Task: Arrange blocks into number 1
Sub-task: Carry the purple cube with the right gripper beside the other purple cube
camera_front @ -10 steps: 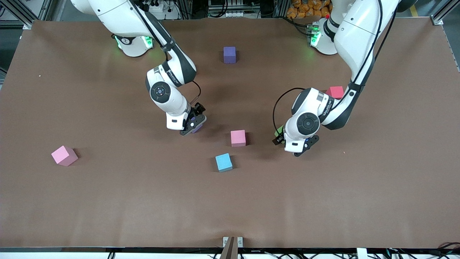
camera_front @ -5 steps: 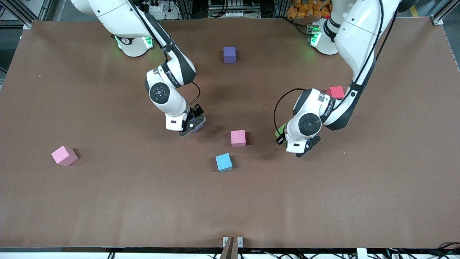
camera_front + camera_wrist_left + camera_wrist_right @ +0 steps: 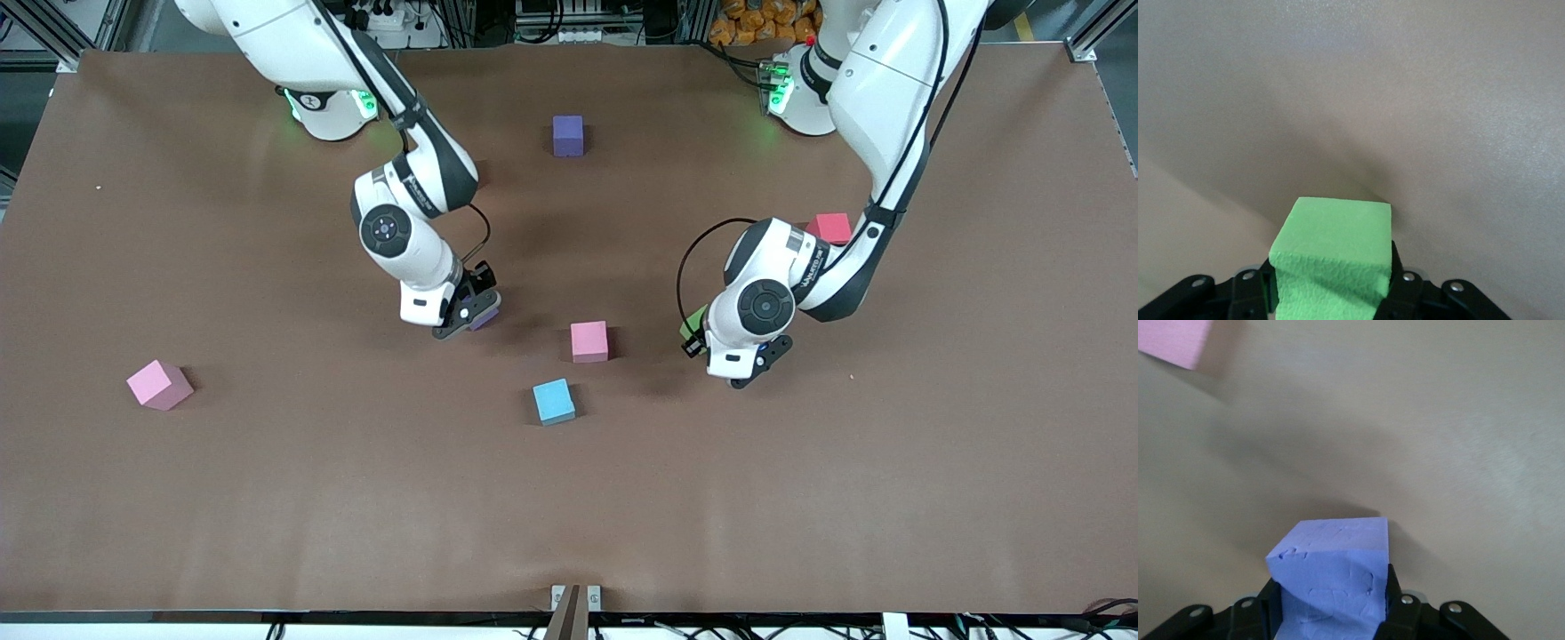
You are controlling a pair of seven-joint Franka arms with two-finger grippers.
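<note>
My left gripper (image 3: 696,338) is shut on a green block (image 3: 693,321), which fills the space between the fingers in the left wrist view (image 3: 1331,257). It stays low over the table, beside the pink block (image 3: 589,341). My right gripper (image 3: 474,313) is shut on a purple block (image 3: 486,316), which the right wrist view shows as a dented cube (image 3: 1331,577) between the fingers. The same pink block shows at a corner of that view (image 3: 1168,340). A light-blue block (image 3: 554,401) lies nearer the front camera than the pink one.
A second purple block (image 3: 567,135) sits near the robots' bases. A red block (image 3: 833,228) lies partly hidden by the left arm. Another pink block (image 3: 158,384) rests, turned at an angle, toward the right arm's end of the brown table (image 3: 800,498).
Both grippers have shut on their blocks. The right gripper has drifted a little toward the right arm's end with the purple block. The left gripper has hardly moved.
</note>
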